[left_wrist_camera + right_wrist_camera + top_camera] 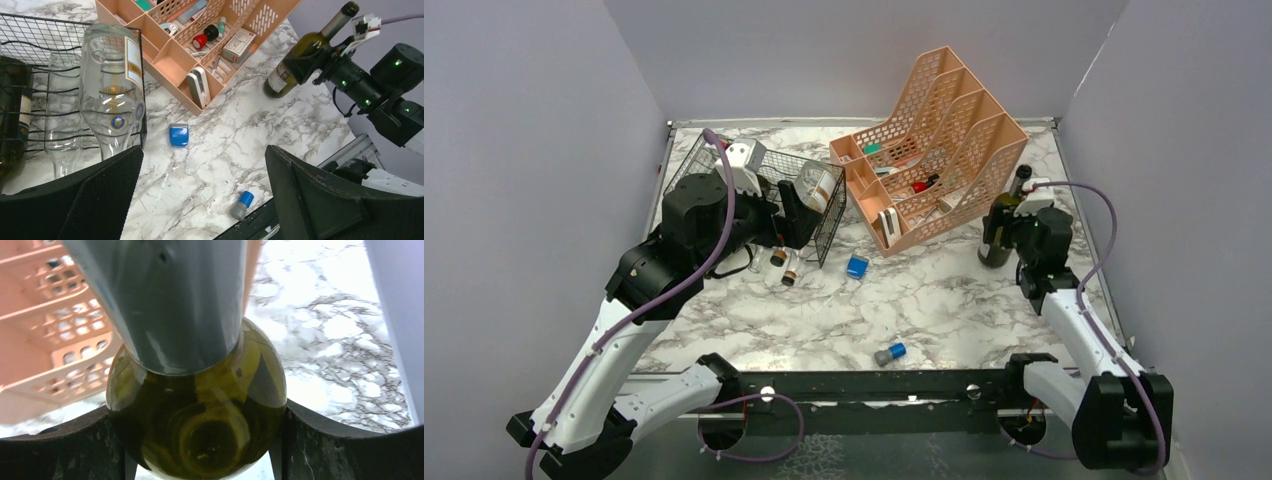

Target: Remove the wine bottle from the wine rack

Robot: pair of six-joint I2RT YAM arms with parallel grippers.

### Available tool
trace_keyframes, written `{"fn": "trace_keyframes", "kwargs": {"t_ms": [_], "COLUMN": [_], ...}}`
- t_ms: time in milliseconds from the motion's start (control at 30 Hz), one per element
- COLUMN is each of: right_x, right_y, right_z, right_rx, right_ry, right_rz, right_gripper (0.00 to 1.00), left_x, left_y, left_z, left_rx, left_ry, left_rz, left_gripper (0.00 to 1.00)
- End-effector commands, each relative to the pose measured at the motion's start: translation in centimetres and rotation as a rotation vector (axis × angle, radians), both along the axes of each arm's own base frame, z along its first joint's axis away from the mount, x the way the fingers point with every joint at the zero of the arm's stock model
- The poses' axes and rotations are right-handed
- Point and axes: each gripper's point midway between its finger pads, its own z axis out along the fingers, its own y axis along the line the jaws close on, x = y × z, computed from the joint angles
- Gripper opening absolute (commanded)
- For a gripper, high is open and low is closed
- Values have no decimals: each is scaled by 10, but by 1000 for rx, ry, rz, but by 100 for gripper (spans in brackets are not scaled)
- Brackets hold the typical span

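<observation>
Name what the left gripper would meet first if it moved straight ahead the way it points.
Likely the peach organizer or the right arm, ahead of the left gripper. Depth is unclear.

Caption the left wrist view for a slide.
Open left gripper beside a clear bottle in the wine rack; right gripper grips a green wine bottle.

Overhead and left wrist share wine bottle (992, 250).

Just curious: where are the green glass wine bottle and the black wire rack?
Green glass wine bottle (284, 76), left wrist view, its lower body.
Black wire rack (832, 222), top external view, right end wall.
</observation>
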Motion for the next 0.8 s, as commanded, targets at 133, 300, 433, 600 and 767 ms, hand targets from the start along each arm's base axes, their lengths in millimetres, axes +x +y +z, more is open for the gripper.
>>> {"fn": "trace_keyframes", "kwargs": {"t_ms": [133,300,433,600,767], "right_x": [46,64,67,66,64], "right_y": [-29,-29,-35,-34,-36], "right_z": [50,47,43,32,22], "right_rx": [62,71,58,57,57], "right_ry": [-254,-263,-271,-249,-219], "right_rz": [-62,-40,-64,-60,-70], "right_gripper": [48,49,51,55,70], "left_x": [-1,5,7,8,8], "left_y": [0,1,1,1,-2], "left_z": [-24,-27,-28,-32,-32], "left_rx": [69,101,109,114,108], "left_ry": [32,26,25,31,36], "left_rz": [-22,-13,-7,-6,-16], "left_gripper": [99,99,99,99,99]}}
